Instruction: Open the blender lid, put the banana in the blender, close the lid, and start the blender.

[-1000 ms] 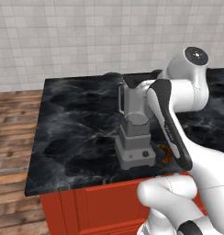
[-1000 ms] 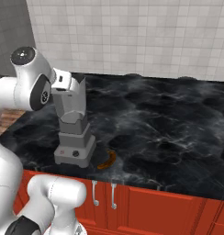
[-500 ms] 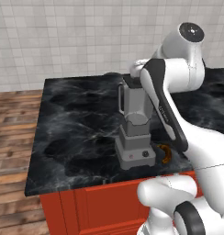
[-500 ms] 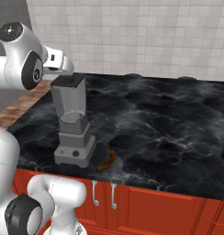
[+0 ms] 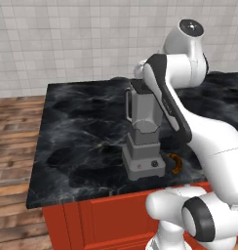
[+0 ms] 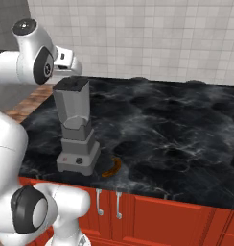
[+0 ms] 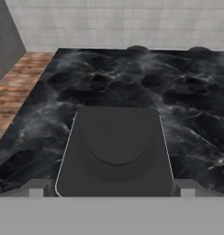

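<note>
My pincer (image 7: 112, 190), jaws wide open, hangs above flat black lid (image 7: 114, 151) atop grey tapered blender (image 6: 76, 129) on black marble surface (image 6: 176, 134).

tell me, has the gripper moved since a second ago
Yes. Against the blender, which stays put on the counter, the gripper has risen from beside the jar to above its rim.

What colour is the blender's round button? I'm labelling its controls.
Red, on the blender base; clearest in the left base view.
</note>
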Tool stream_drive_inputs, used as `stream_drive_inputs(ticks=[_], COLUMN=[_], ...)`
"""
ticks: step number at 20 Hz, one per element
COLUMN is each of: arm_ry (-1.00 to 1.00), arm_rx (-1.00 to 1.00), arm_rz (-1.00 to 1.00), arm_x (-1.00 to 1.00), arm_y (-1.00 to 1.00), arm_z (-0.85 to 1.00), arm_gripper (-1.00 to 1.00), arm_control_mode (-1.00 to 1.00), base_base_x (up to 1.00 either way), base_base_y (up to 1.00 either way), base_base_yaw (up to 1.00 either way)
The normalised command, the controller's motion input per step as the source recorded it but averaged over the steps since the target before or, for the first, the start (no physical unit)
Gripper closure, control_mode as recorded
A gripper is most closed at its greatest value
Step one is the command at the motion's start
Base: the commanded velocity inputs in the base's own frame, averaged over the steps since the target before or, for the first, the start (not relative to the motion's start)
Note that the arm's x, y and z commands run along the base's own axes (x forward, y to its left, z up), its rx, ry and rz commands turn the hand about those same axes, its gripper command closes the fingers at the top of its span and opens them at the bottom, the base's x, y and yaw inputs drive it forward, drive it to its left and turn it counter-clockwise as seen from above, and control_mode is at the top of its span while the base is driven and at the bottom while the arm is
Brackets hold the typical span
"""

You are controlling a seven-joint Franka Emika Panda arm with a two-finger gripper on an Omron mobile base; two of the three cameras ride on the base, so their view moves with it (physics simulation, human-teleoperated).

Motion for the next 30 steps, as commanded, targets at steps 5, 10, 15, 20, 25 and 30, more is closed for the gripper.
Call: stream_drive_inputs(ticks=[5, 10, 15, 20, 25, 30], arm_ry=[0.08, 0.05, 0.00, 0.00, 0.00, 0.02], arm_rx=[0.00, 0.00, 0.00, 0.00, 0.00, 0.00], arm_rz=[0.00, 0.00, 0.00, 0.00, 0.00, 0.00], arm_x=[0.30, 0.38, 0.34, 0.15, 0.02, 0.00], arm_y=[0.00, 0.00, 0.00, 0.00, 0.00, 0.00], arm_z=[-0.42, -0.14, 0.00, -0.14, -0.15, -0.17], arm_gripper=[-1.00, -1.00, -1.00, -1.00, -1.00, -1.00], arm_control_mode=[-1.00, -1.00, -1.00, -1.00, -1.00, -1.00], base_base_x=[0.00, 0.00, 0.00, 0.00, 0.00, 0.00], base_base_y=[0.00, 0.00, 0.00, 0.00, 0.00, 0.00], base_base_yaw=[0.00, 0.00, 0.00, 0.00, 0.00, 0.00])
